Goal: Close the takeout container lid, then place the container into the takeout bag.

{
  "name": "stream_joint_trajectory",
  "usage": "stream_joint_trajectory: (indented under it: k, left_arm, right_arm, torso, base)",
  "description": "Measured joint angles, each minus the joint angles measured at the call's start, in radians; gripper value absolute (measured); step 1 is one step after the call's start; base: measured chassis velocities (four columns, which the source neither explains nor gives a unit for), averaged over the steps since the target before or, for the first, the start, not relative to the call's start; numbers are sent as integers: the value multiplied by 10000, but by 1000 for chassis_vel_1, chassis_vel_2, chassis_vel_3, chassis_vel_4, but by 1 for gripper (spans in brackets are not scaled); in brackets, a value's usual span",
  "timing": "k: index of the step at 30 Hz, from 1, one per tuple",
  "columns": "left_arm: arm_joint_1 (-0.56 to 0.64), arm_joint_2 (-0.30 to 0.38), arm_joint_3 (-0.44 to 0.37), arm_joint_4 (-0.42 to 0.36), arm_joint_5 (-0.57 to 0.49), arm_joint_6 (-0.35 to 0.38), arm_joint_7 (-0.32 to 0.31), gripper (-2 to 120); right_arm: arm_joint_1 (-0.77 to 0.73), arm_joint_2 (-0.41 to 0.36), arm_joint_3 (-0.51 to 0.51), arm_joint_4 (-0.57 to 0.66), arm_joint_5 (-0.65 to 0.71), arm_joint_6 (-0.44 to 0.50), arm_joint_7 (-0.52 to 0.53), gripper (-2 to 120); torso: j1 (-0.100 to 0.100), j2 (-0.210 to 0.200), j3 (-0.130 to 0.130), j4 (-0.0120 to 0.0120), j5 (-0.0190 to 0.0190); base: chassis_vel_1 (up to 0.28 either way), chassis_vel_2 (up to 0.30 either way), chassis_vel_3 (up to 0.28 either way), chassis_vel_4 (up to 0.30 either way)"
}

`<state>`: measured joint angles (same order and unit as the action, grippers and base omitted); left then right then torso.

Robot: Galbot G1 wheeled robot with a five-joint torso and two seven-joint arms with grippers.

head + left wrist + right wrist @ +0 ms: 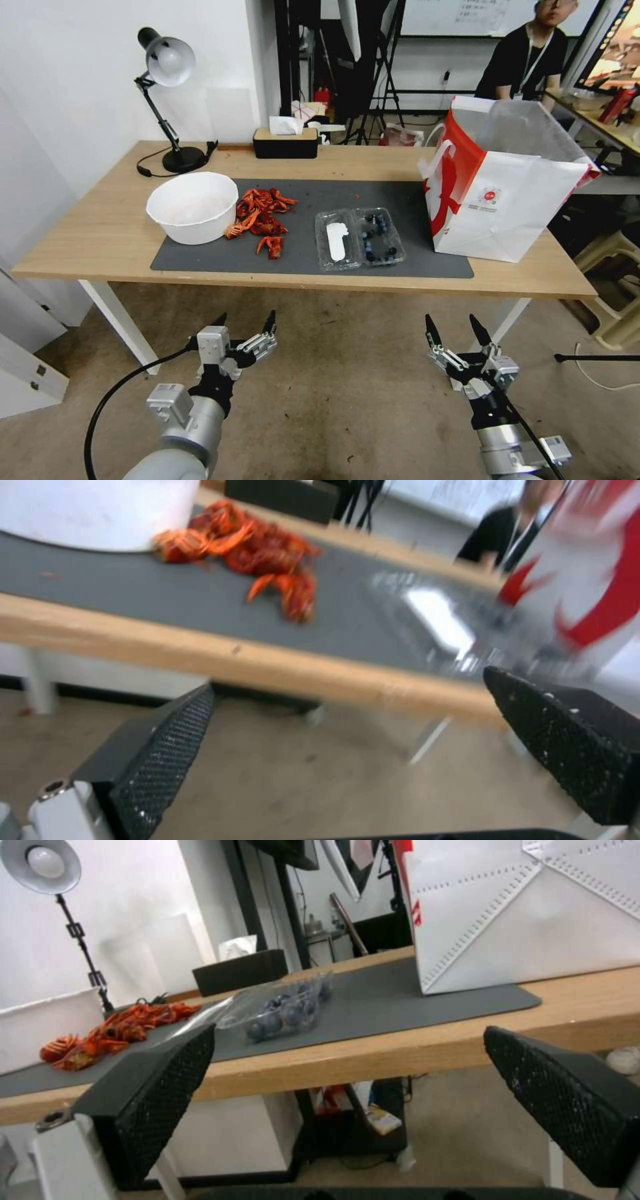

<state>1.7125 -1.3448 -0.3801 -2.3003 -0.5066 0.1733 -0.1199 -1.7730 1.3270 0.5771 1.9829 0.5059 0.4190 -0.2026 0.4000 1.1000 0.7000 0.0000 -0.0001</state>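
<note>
The takeout container (pixel 377 238) lies open on the grey mat, dark blueberries in its tray; in the right wrist view the takeout container (pixel 287 1010) sits near the mat's front. Its lid (pixel 337 241) lies flat to the left, white label up, and is a bright blurred patch, the lid (pixel 440 617), in the left wrist view. The takeout bag (pixel 507 187) stands open at the table's right end, seen as a white wall, the takeout bag (pixel 527 915), from the right wrist. My left gripper (pixel 245 322) and right gripper (pixel 455 326) are open in front of the table's front edge, holding nothing.
A white bowl (pixel 192 207) stands on the grey mat (pixel 393 200) at the left, with red crayfish (pixel 263 217) beside it. A black desk lamp (pixel 167 100) and a tissue box (pixel 285 141) stand at the back. The wooden table (pixel 100 233) has bare room left.
</note>
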Motion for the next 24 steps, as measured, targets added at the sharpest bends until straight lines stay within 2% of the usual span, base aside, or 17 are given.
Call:
stream_joint_trajectory:
  k: [1, 2, 6, 7, 9, 10, 11, 13, 14, 15, 17, 24]
  left_arm:
    - [-201, 118, 146, 166, -514, -423, -111, 100]
    - [-201, 118, 146, 166, -514, -423, -111, 100]
    - [-441, 406, 493, 372, -1974, -1418, -495, 100]
    - [-441, 406, 493, 372, -1974, -1418, -495, 100]
    - [-523, 473, 702, 166, -2851, -1569, -971, 100]
    - [-626, 486, 826, 12, -3225, -1561, -1334, 100]
    - [-626, 486, 826, 12, -3225, -1561, -1334, 100]
    - [-906, 475, 1050, -384, -4065, -1218, -1991, 100]
    - [-906, 475, 1050, -384, -4065, -1218, -1991, 100]
    - [-1051, 471, 1151, -619, -4620, -837, -2264, 100]
    - [-1540, 508, 1499, -795, -5410, -477, -2641, 100]
    - [-2514, 541, 2360, -488, -6692, -427, -2739, 100]
  right_arm:
    - [-25, 1, 18, 36, -49, -18, -12, 100]
    - [-25, 1, 18, 36, -49, -18, -12, 100]
    - [105, -162, -67, 116, -143, -274, 61, 100]
    - [105, -162, -67, 116, -143, -274, 61, 100]
    - [209, -299, -144, 127, -157, -421, 135, 100]
    - [238, -348, -165, 128, -158, -459, 163, 100]
    - [238, -348, -165, 128, -158, -459, 163, 100]
    - [303, -467, -209, 119, -156, -540, 204, 100]
    - [303, -467, -209, 119, -156, -540, 204, 100]
    - [351, -531, -233, 96, -147, -576, 214, 100]
    - [324, -536, -227, 84, -125, -587, 215, 100]
    - [119, -351, -135, 79, -131, -512, 181, 100]
  torso:
    - [0, 0, 0, -1, -1]
    - [0, 0, 0, -1, -1]
    - [0, 0, 0, 0, 2]
    - [0, 0, 0, 0, 2]
    - [0, 0, 0, 4, 2]
    - [0, 0, 0, 2, 3]
    - [0, 0, 0, 2, 3]
    - [0, 0, 0, -4, 0]
    - [0, 0, 0, -4, 0]
    - [0, 0, 1, 3, 4]
    - [0, 0, 0, 2, 2]
    - [0, 0, 0, -1, 0]
  base:
    - [0, 0, 0, 0]
    - [0, 0, 0, 0]
    - [0, 0, 0, 0]
    - [0, 0, 0, 0]
    - [0, 0, 0, 0]
    - [0, 0, 0, 0]
    - [0, 0, 0, 0]
    - [0, 0, 0, 0]
    - [0, 0, 0, 0]
    - [0, 0, 0, 0]
    - [0, 0, 0, 0]
    - [0, 0, 0, 0]
